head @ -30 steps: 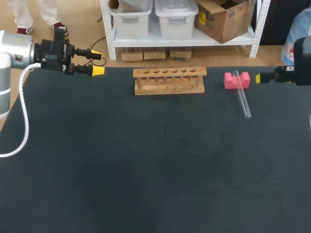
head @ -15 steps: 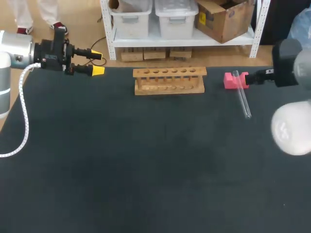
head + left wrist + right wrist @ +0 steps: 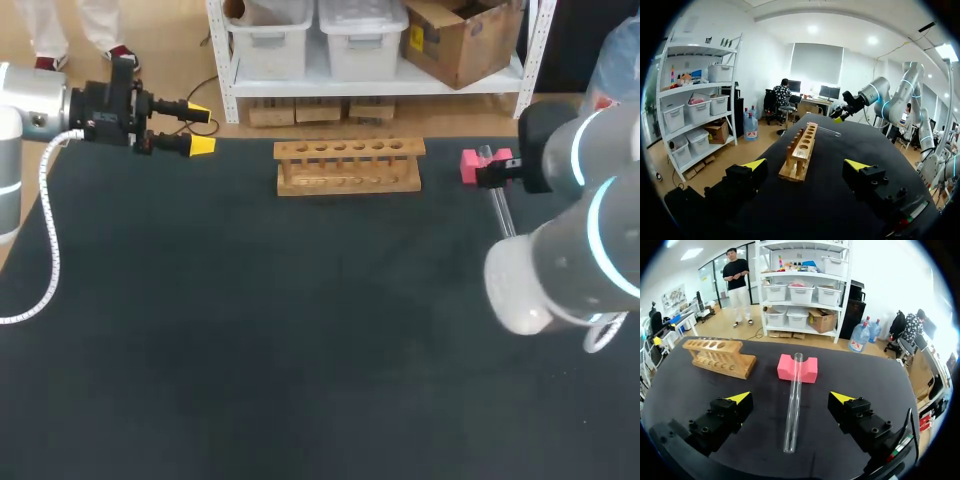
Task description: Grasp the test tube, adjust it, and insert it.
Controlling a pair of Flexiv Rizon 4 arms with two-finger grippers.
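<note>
Swinging in from the frame's right edge, the right gripper (image 3: 790,398) now hovers over the clear glass test tube (image 3: 793,412), fingers apart, so a grasp looks next; left gripper (image 3: 200,130) idles, fingers spread too.

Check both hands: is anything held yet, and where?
Nothing is held. The left hand and right hand are open; the tube lies free, one end on the block.
</note>
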